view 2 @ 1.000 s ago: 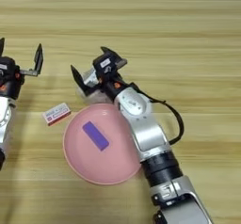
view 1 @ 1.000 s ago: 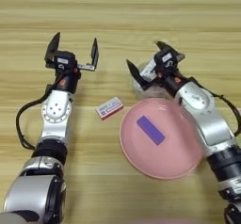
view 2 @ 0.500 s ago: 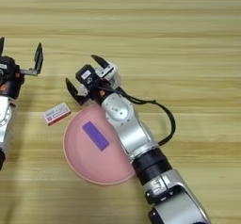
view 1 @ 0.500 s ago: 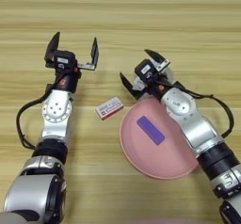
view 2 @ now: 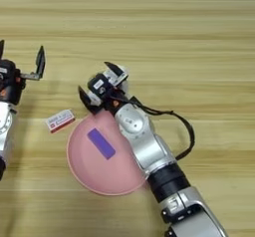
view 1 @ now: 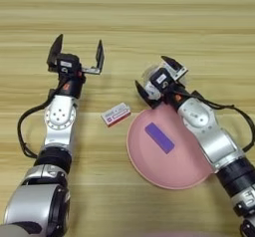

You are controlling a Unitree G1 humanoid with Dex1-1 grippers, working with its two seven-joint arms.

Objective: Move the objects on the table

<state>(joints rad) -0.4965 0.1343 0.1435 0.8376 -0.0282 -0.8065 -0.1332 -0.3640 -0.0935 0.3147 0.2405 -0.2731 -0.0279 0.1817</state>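
A large round pink plate (view 1: pixel 172 169) lies on the wooden table (view 1: pixel 149 17) with a small flat purple block (view 1: pixel 159 137) on its left half. Just left of the plate lies a small white box (view 1: pixel 115 114) with a red mark. My right gripper (view 1: pixel 158 76) stands open just beyond the plate's far rim, nothing between its fingers. To the left, my left gripper (view 1: pixel 75 53) is open and empty, beyond the box. In the right eye view the plate (view 2: pixel 107 174), block (view 2: pixel 101 143) and box (view 2: pixel 60 120) show the same way.
My right arm (view 1: pixel 214 141) lies across the plate's right side. My left arm (view 1: pixel 59 126) runs down the left side of the table.
My right gripper has come lower and turned near the plate's far rim, and the plate with the purple block has stayed in the same place. The left arm has stayed put.
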